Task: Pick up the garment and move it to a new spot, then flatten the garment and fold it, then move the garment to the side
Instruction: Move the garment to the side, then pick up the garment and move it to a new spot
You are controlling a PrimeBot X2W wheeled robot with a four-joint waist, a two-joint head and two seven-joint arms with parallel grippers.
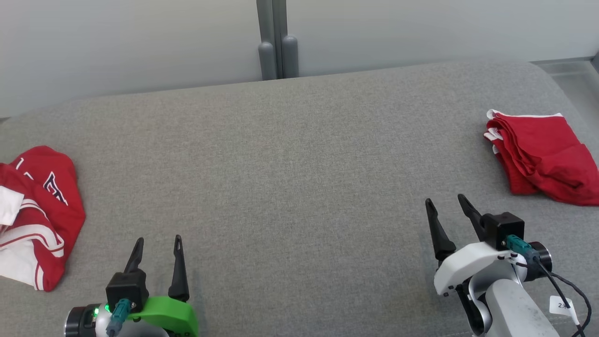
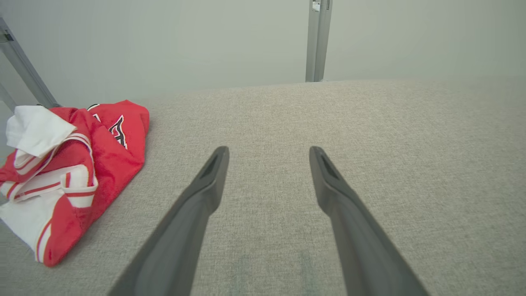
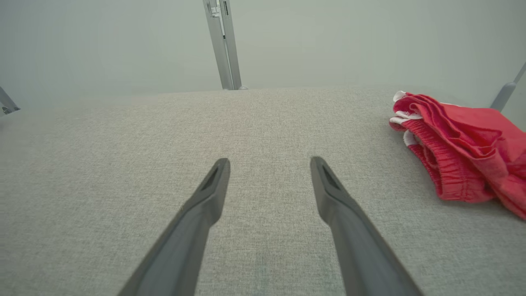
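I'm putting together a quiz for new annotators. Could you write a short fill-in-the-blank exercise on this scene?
1. The crumpled jersey lies on the robot's ____ side.
2. The folded red garment lies on its ____ side.
3. The left gripper and right gripper both stand ____, holding nothing.
4. Both garments rest on a ____ fabric surface.
Missing words: left; right; open; grey.

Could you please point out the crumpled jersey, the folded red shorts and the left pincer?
crumpled jersey (image 1: 70,215): head view, red right side.
folded red shorts (image 1: 545,150): head view, top layer.
left pincer (image 1: 158,238): head view, midway between fingertips.
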